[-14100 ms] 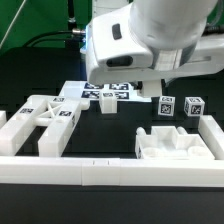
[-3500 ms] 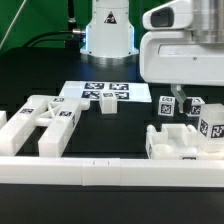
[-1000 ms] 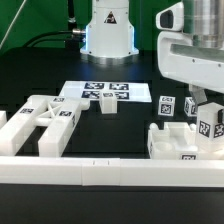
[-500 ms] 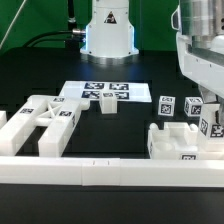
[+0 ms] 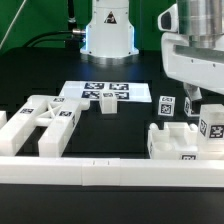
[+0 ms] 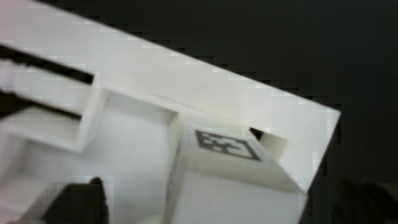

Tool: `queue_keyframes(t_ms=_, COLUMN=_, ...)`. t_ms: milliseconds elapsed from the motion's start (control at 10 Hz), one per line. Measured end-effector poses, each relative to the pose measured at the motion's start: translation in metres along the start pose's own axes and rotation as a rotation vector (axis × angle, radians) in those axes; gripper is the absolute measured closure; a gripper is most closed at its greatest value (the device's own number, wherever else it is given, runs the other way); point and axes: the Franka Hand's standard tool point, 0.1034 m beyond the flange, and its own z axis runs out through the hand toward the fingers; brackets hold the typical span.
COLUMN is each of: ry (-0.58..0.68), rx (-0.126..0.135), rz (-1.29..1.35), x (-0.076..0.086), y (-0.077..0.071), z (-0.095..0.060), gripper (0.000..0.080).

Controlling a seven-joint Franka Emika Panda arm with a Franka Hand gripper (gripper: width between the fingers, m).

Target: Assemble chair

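In the exterior view, the robot's base (image 5: 108,28) stands at the far side of the black table (image 5: 40,70). The arm's white hand hangs over the exterior view's right. The gripper (image 5: 199,100) is just above a tagged leg bar (image 5: 212,128). One dark finger (image 5: 190,97) shows clear of the bar, and nothing is seen clamped.

The leg bar stands upright at the right end of the seat block (image 5: 178,142), which lies near the front on the right. Just beyond the seat block are two tagged pieces (image 5: 166,106). The X-braced frame (image 5: 45,118) lies flat at the near left, well apart from the seat block.

The marker board (image 5: 105,91) lies in the middle, farther back, with a small white block (image 5: 108,106) at its near edge. A long border rail (image 5: 100,172) runs across the front.

In the wrist view, the seat block, the upright leg bar and the border rail fill most of the picture. The bar carries one square tag (image 6: 228,145), and the black table lies beyond the rail. The dark fingertips (image 6: 80,200) show at the picture's edge, set wide apart with the white bar between them, so the pincer stands wide and holds nothing.
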Motion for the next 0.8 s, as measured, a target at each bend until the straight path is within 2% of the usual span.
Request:
queue_keyframes(t_ms=200, ry=0.001, rx=-0.001, rz=-0.140, x=0.0001, y=0.0001, z=0.0000, gripper=0.0153)
queue_keyframes(t_ms=300, ry=-0.004, rx=-0.028, rz=-0.278, x=-0.0006, y=0.0026, z=0.0001, gripper=0.0151)
queue_keyframes(t_ms=400, ry=-0.011, rx=-0.084, rz=-0.421, x=-0.0005, y=0.0030, z=-0.0022, gripper=0.0151)
queue_keyframes(t_ms=600, ry=-0.018, rx=-0.150, rz=-0.686, x=0.0004, y=-0.0018, z=-0.0044, gripper=0.0151)
queue_keyframes(t_ms=700, ry=-0.009, rx=-0.162, rz=-0.769, x=-0.0023, y=-0.0038, z=-0.0051, gripper=0.0151)
queue_keyframes(t_ms=800, ry=-0.015, rx=-0.163, rz=-0.862, x=-0.0021, y=-0.0038, z=-0.0047, gripper=0.0151)
